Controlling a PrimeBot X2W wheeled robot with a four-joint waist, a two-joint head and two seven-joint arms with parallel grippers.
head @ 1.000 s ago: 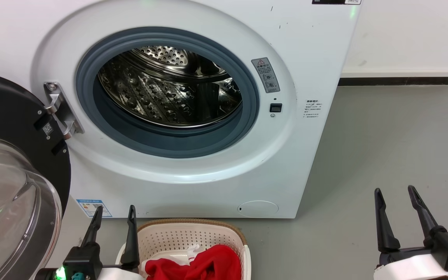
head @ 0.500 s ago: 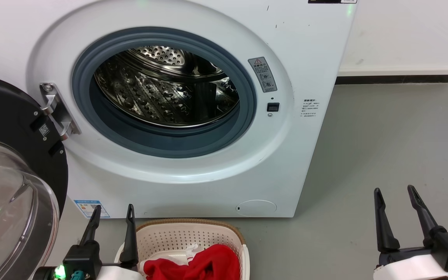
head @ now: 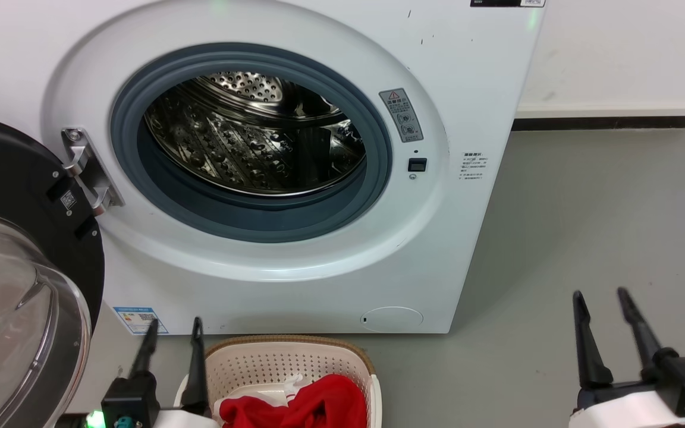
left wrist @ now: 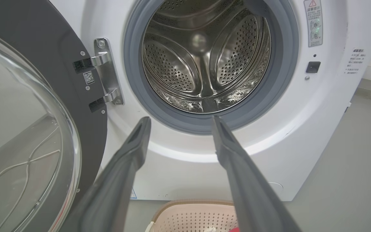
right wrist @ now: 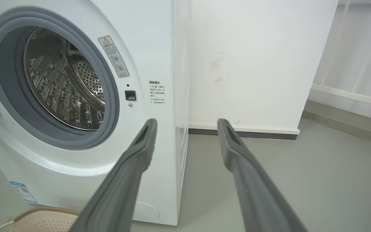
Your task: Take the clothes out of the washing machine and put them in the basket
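Observation:
The white washing machine (head: 295,285) stands before me with its black-framed glass door (head: 15,297) swung open to the left. Its steel drum (head: 253,137) shows bare perforated metal, with no fabric visible in it, as does the drum (left wrist: 204,61) in the left wrist view. Below the porthole sits the cream basket (head: 295,362) with red clothes (head: 307,407) with white trim lying in it. My left gripper (head: 175,326) is open just left of the basket, nothing between its fingers. My right gripper (head: 598,294) is open over the floor at the lower right, holding nothing.
Grey floor (head: 586,208) stretches to the right of the washer, up to a white wall with a dark skirting (head: 604,123). The right wrist view shows a white railing (right wrist: 349,93) along the far right. The open door (left wrist: 27,135) takes up the room on the left.
Both grippers have sunk slightly toward the bottom of the head view. The washer, basket and clothes lie as before.

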